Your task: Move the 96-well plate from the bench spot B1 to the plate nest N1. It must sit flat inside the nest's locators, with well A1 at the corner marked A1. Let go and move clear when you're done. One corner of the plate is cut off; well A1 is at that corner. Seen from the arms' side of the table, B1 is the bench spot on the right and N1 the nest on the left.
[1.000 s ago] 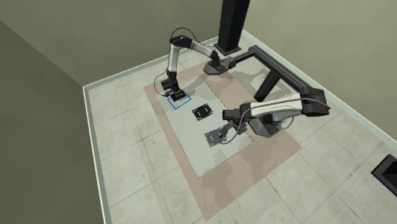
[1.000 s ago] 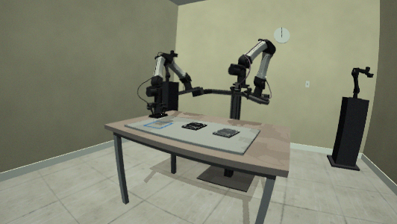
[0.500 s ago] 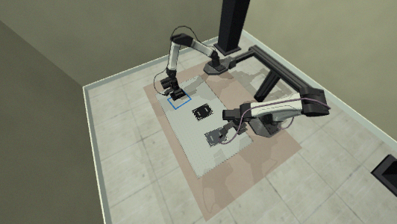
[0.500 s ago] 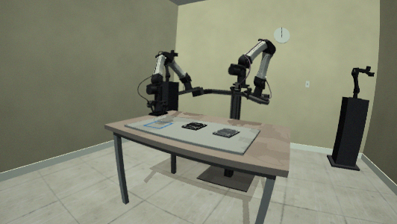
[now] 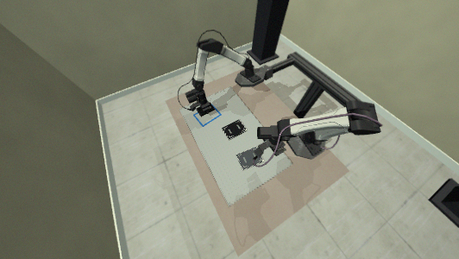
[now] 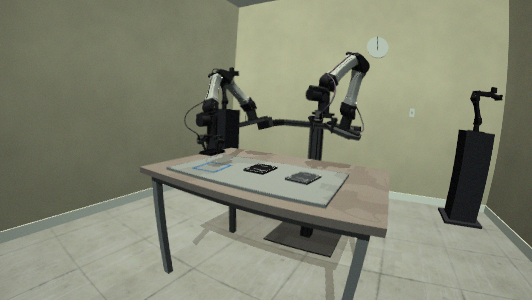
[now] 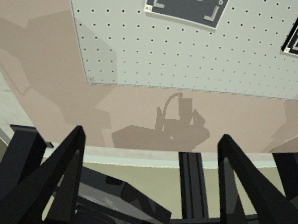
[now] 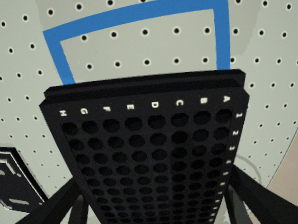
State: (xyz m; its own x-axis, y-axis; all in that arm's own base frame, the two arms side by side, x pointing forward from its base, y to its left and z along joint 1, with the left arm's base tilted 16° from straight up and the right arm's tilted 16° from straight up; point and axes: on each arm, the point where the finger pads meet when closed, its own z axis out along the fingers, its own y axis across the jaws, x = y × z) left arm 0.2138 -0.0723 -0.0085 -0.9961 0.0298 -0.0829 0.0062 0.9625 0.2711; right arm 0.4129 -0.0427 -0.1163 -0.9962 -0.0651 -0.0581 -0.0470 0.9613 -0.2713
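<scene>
Plate, black, 96-well (image 5: 207, 112) (image 6: 212, 152) (image 8: 155, 135), up off the pegboard (image 5: 216, 160) (image 6: 250, 183) (image 7: 130, 62) (image 8: 270, 65), near the blue outline (image 5: 212, 120) (image 6: 221, 169) (image 8: 135, 14) at B1. Right gripper (image 5: 203, 106) (image 6: 210, 145) (image 8: 159, 200) clamped on it, fingers set wide by its breadth, one either side. Lettering legible: H to A across the near-outline end, numbers down the A side; A1 at the outline end. Black fixture (image 5: 234, 129) (image 6: 260, 168) (image 7: 292, 40) (image 8: 17, 182) mid-board; grey nest (image 5: 248, 159) (image 6: 303, 177) (image 7: 192, 10) beyond it, flat, A1 label at one corner. Left gripper (image 5: 260, 156) (image 6: 316, 116) (image 7: 154, 134) fully spread, nothing held, raised above the table (image 5: 302, 186) (image 6: 367, 200) (image 7: 102, 100).

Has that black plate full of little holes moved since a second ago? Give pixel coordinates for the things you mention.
Yes: the plate (image 5: 206, 111) (image 6: 211, 152) (image 8: 168, 142) has risen slightly, judged against the blue outline (image 5: 198, 120) (image 6: 203, 170) (image 8: 222, 40) in the exterior view.
</scene>
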